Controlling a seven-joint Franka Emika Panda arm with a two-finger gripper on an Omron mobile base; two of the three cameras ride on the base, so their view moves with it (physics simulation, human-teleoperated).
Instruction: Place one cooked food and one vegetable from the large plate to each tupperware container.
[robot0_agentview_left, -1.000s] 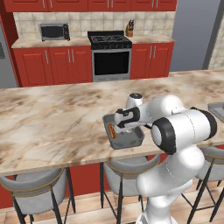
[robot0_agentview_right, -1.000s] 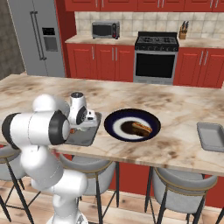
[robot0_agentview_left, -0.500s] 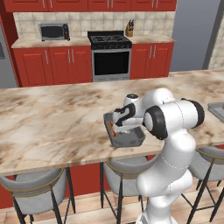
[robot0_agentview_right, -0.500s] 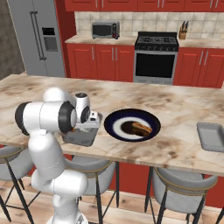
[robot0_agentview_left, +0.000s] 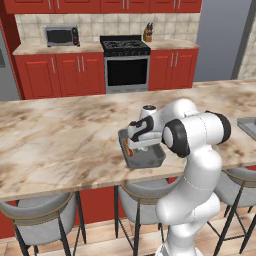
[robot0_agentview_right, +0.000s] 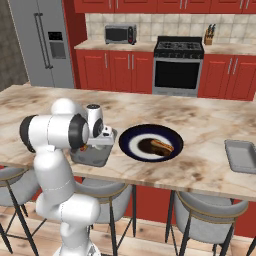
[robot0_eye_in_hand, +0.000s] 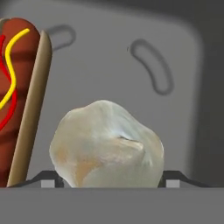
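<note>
My gripper (robot0_eye_in_hand: 107, 181) is shut on a pale, lumpy white vegetable (robot0_eye_in_hand: 107, 144), a fingertip at each side of it. It hangs low inside a grey tupperware container (robot0_eye_in_hand: 131, 43), right beside a hot dog (robot0_eye_in_hand: 22, 87) with red and yellow stripes that lies in the tub. In the left base view the gripper (robot0_agentview_left: 134, 143) reaches down into this container (robot0_agentview_left: 147, 160) at the counter's front edge. From the right base view the gripper (robot0_agentview_right: 94, 144) stands over the same tub (robot0_agentview_right: 92, 159), left of the large plate (robot0_agentview_right: 131, 137), which holds a brown cooked food (robot0_agentview_right: 159, 146).
A second tupperware container (robot0_agentview_right: 241, 156) sits at the counter's right end, also seen as a grey tub (robot0_agentview_left: 248, 125). Bar stools (robot0_agentview_left: 42, 210) stand under the counter's front edge. The marble counter (robot0_agentview_left: 60, 135) stretches wide to the left.
The arm's elbow and upper links have swung round while the hand stayed low in the near container. The white vegetable stays between the fingers.
</note>
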